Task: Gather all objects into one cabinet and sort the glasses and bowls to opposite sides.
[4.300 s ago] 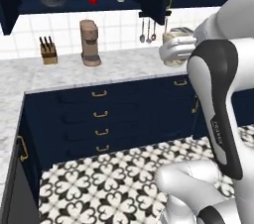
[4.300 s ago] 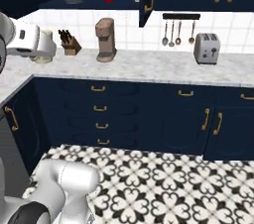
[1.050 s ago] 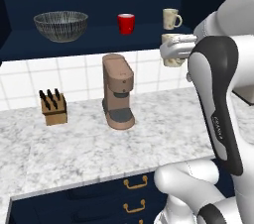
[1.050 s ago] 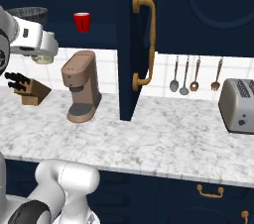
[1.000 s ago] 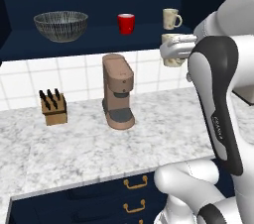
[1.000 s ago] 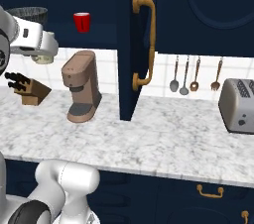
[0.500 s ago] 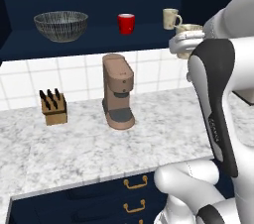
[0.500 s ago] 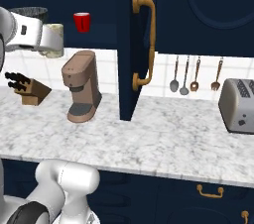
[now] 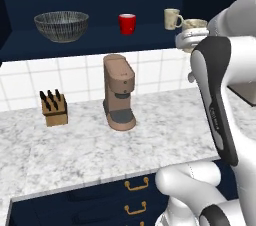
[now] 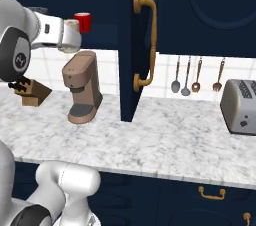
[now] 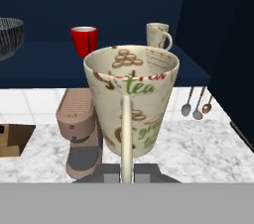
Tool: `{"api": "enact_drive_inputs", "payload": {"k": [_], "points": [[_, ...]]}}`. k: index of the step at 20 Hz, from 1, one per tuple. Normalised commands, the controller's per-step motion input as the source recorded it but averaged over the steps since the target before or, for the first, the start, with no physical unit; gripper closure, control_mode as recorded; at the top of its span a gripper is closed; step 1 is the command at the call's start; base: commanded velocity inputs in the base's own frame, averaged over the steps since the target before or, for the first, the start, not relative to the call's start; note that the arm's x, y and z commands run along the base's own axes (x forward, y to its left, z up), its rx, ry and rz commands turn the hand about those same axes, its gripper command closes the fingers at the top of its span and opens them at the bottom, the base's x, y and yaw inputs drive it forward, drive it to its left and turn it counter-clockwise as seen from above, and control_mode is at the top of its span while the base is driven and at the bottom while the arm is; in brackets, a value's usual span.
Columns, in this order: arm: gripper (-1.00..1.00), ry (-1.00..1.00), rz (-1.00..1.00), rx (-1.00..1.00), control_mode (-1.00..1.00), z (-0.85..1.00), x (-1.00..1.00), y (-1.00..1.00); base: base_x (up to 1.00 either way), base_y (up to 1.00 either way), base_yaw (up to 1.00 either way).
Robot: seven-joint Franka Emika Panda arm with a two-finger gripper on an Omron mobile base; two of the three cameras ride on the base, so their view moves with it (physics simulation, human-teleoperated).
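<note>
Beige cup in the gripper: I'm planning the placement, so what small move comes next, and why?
Probably raise the beige cup higher first, to clear the cabinet shelf's edge before setting it beside the cream mug. It is held upright near shelf height, and the grey bowl sits at the far left, the red cup between.
</note>
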Motion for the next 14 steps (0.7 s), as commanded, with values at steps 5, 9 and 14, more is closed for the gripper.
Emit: {"api": "enact_drive_inputs", "payload": {"k": [5,9,14], "points": [[1.00,0.00,0.00,0.00,-1.00,0.11,0.43,-0.13,0.00,0.00,0.00],[1.00,-0.07,0.00,0.00,-1.00,0.01,0.21,0.00,0.00,0.00,0.00],[1.00,-0.25,0.00,-0.01,-1.00,-0.01,0.00,0.00,0.00,0.00,0.00]]}}
